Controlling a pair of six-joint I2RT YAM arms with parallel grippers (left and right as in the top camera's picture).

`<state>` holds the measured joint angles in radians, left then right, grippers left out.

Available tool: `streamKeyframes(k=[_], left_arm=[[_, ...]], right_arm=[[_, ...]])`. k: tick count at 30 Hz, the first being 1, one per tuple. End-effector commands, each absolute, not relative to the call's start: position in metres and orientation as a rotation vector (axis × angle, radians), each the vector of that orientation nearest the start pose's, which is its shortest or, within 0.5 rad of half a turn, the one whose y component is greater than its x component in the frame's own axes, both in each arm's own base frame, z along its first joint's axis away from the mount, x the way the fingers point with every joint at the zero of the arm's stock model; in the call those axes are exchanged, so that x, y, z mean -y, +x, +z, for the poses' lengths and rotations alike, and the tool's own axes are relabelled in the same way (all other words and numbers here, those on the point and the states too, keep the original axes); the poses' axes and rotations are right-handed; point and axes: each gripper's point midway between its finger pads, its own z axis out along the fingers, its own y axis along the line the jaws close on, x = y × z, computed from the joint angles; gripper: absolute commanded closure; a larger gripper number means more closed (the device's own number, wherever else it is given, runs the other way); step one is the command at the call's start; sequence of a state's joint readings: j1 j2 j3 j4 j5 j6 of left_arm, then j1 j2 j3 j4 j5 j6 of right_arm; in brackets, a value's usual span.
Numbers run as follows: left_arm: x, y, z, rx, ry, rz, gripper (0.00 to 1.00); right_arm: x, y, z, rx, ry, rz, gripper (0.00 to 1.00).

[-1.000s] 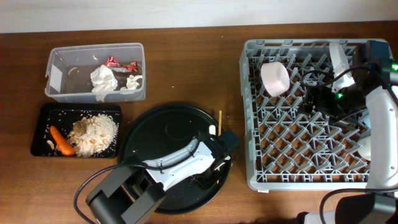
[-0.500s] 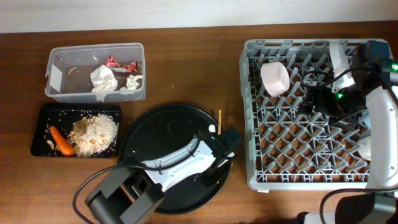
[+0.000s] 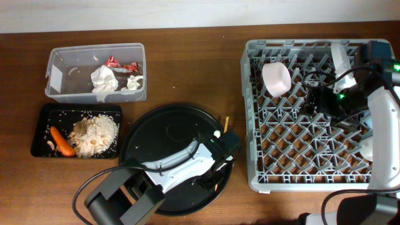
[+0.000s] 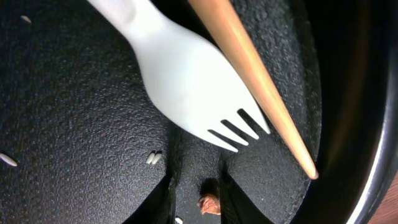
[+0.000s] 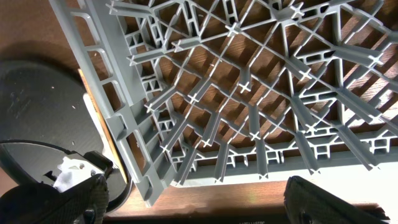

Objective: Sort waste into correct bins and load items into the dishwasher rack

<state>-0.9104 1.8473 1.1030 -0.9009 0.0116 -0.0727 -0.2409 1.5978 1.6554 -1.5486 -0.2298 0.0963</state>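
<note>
Left gripper [image 4: 196, 183]: fingers apart, holding nothing, over round tray [image 4: 62, 124] near its 3 o'clock rim. Fork [image 4: 186, 81] and 1 chopstick [image 4: 255, 81]: side by side, 12 o'clock of fingertips. Right gripper [image 5: 196, 186]: fingers wide apart, above rack [image 5: 249, 93].

Both are white shells on black joints: the left arm [image 3: 181, 164], lower centre, has a looping black cable [image 3: 84, 190]; the right arm [image 3: 381, 119], right edge, shows a green light [image 3: 340, 96].

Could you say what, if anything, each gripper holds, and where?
The right gripper is open, empty. The left gripper: cannot tell; white fork and chopstick lie just past its tips.
</note>
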Motion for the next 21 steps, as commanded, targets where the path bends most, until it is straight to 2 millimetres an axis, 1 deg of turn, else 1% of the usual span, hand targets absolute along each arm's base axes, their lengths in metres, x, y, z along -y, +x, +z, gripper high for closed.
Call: streamKeyframes(k=[1, 2, 4, 7, 10, 12, 14, 16, 18, 19, 21], left_arm=[[0.227, 0.174, 0.003, -2.951, 1.307, 0.052, 0.76], [0.224, 0.174, 0.005, -2.956, 1.308, 0.08, 0.72], [0.22, 0.173, 0.012, -2.977, 1.313, 0.114, 0.71], [0.216, 0.17, 0.018, -3.01, 1.267, 0.128, 0.7], [0.223, 0.172, 0.017, -2.995, 1.261, 0.083, 0.69], [0.232, 0.17, 0.016, -2.994, 1.258, 0.007, 0.69], [0.233, 0.17, 0.015, -2.993, 1.257, 0.006, 0.68], [0.229, 0.167, 0.011, -3.003, 1.261, 0.015, 0.66], [0.222, 0.162, 0.006, -3.02, 1.267, 0.032, 0.67], [0.223, 0.162, 0.006, -3.019, 1.267, 0.031, 0.67], [0.223, 0.163, 0.006, -3.02, 1.26, 0.029, 0.74]], right_arm=[[0.031, 0.286, 0.217, -2.971, 0.474, 0.326, 0.06], [0.031, 0.286, 0.217, -2.97, 0.474, 0.326, 0.06], [0.031, 0.286, 0.217, -2.97, 0.475, 0.326, 0.06], [0.031, 0.286, 0.217, -2.97, 0.474, 0.326, 0.06], [0.031, 0.286, 0.217, -2.97, 0.475, 0.326, 0.06], [0.031, 0.286, 0.217, -2.97, 0.474, 0.326, 0.06], [0.031, 0.286, 0.217, -2.97, 0.474, 0.326, 0.06], [0.031, 0.286, 0.217, -2.97, 0.475, 0.326, 0.06], [0.031, 0.286, 0.217, -2.97, 0.475, 0.326, 0.06], [0.031, 0.286, 0.217, -2.97, 0.475, 0.326, 0.06], [0.031, 0.285, 0.217, -2.972, 0.475, 0.327, 0.06]])
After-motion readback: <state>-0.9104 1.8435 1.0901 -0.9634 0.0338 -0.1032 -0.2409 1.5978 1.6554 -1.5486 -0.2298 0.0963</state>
